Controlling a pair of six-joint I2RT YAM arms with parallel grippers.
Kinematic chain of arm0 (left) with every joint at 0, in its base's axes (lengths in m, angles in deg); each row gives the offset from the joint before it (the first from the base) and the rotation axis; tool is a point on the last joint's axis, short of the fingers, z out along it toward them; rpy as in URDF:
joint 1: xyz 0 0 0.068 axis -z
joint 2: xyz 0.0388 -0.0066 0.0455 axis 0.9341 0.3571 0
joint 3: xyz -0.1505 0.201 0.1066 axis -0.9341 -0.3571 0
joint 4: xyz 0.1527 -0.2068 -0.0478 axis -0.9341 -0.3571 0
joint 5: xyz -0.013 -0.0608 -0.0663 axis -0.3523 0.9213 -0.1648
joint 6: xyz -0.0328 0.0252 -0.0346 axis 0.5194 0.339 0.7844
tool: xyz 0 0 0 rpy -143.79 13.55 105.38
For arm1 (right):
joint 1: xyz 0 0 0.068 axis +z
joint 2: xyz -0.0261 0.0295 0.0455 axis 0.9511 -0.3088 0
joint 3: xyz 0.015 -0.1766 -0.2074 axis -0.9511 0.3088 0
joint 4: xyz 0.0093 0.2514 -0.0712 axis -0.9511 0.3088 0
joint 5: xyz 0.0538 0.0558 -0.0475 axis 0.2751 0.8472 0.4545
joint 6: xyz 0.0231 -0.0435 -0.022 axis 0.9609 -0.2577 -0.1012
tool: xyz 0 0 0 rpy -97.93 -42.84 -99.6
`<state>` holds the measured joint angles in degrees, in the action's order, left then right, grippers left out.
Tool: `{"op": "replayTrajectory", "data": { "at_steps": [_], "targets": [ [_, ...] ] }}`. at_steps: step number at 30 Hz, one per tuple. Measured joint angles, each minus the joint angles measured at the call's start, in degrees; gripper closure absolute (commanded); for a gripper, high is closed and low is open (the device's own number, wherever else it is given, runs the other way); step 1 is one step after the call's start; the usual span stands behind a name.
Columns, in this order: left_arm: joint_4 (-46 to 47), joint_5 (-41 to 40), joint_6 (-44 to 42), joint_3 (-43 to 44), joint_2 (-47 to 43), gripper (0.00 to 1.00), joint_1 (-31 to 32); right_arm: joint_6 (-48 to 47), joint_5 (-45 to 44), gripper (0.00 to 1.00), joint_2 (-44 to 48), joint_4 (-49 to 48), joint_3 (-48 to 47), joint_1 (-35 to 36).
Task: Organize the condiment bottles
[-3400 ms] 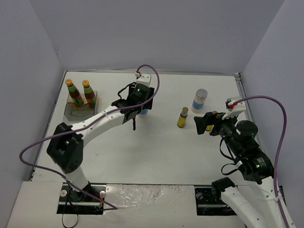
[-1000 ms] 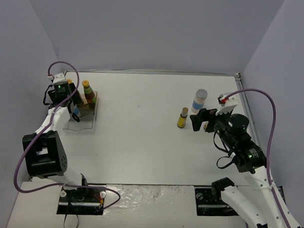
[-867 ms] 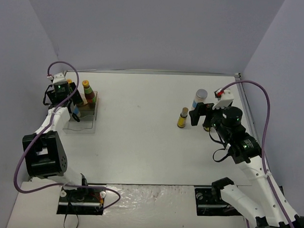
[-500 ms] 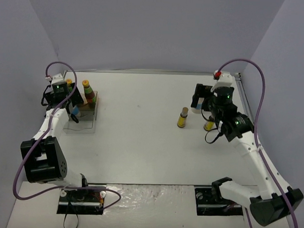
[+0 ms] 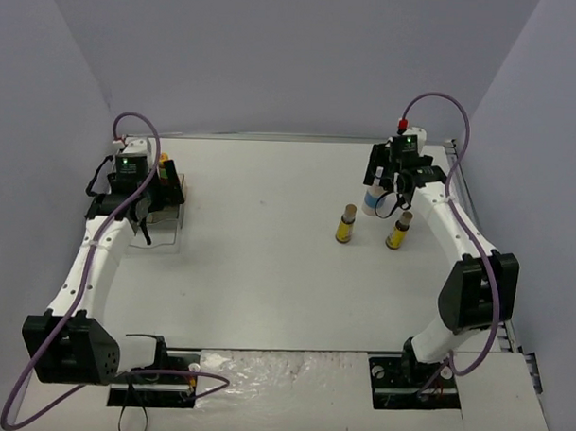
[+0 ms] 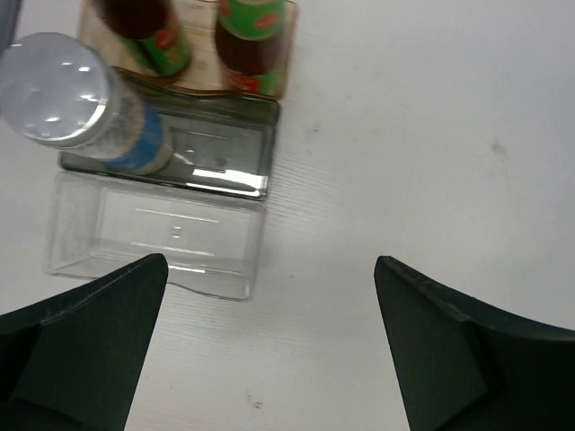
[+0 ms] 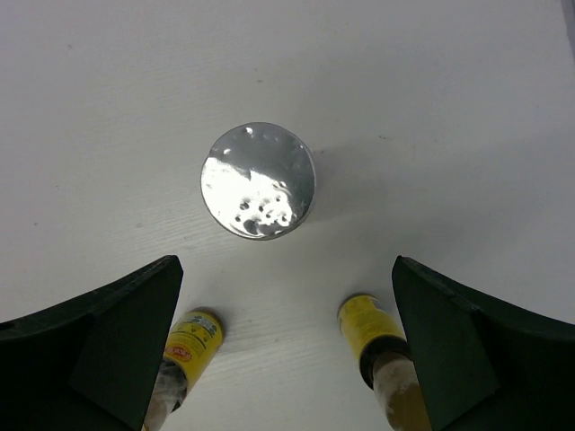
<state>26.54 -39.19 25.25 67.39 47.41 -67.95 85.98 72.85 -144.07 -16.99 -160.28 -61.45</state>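
Observation:
Two dark orange-capped bottles (image 6: 250,40) stand on the amber back step of the clear tray (image 6: 162,235). A white blue-labelled jar (image 6: 67,94) with a silver lid stands on the tray's middle step. My left gripper (image 6: 269,350) hangs open above the table just right of the tray, holding nothing. In the top view it (image 5: 148,220) covers the back part of the tray (image 5: 166,235). The second white jar (image 7: 259,180) stands at the far right, with two small yellow bottles (image 7: 184,350) (image 7: 379,341) nearer. My right gripper (image 7: 283,350) is open above them, near the jar (image 5: 372,196).
The two yellow bottles (image 5: 345,224) (image 5: 397,230) stand apart on the white table (image 5: 268,253). Grey walls enclose the table on three sides. The tray's lowest front step (image 6: 153,238) holds nothing.
My left gripper opened, left the white jar standing in the tray and drew back from it. The right arm swung away from me to hover over the other white jar.

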Motion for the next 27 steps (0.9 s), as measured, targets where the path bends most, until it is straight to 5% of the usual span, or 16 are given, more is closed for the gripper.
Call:
{"op": "replayTrajectory", "data": {
  "at_steps": [8, 19, 27],
  "targets": [
    [-1.8, 4.4, -0.3, -6.1, -7.8, 0.03, 12.0, -0.2, 1.8, 0.04, -8.0, -1.3, -2.2, 0.0],
    [0.5, 5.1, -1.2, -9.3, -11.3, 0.03, 16.1, -4.1, 2.4, 0.59, -12.6, -5.4, -3.4, -0.5],
    [1.8, 5.0, -2.0, -9.3, -12.5, 0.03, 16.1, -7.7, 5.4, 0.81, -12.9, -6.1, -3.7, 0.7]
  ]
}}
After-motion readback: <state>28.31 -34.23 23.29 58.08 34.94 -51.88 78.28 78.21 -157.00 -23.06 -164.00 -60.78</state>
